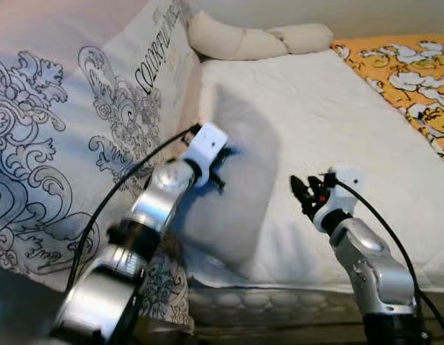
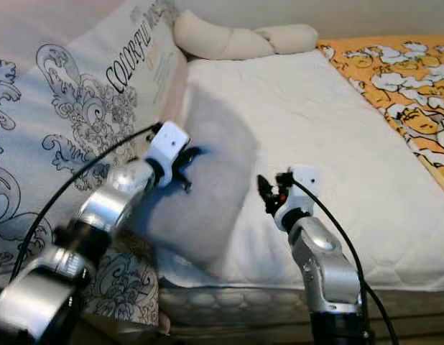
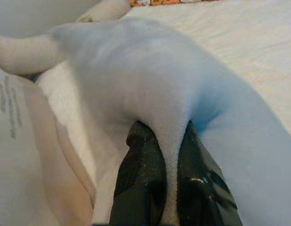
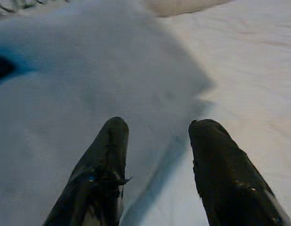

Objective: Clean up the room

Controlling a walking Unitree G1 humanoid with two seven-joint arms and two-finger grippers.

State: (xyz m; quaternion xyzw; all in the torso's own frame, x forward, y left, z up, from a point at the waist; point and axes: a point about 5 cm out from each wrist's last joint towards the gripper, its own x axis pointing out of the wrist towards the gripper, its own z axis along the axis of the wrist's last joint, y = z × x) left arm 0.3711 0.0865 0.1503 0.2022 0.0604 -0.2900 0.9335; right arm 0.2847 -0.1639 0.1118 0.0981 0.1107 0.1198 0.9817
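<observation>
A grey pillow (image 1: 240, 180) lies on the white-sheeted bed (image 1: 337, 122), near its left side. My left gripper (image 1: 220, 167) is shut on a fold of that pillow; in the left wrist view the fabric (image 3: 171, 155) is pinched between the two black fingers (image 3: 141, 183). My right gripper (image 1: 302, 192) hovers open just right of the pillow's edge, above the sheet. In the right wrist view its fingers (image 4: 105, 174) stand apart, pointing at the pillow (image 4: 89, 89).
A large cushion with grey ornament and black lettering (image 1: 71, 136) leans at the left. A cream knotted bolster (image 1: 251, 39) lies at the bed's head. An orange patterned blanket (image 1: 409, 72) covers the right side. The mattress edge (image 1: 279, 298) runs along the front.
</observation>
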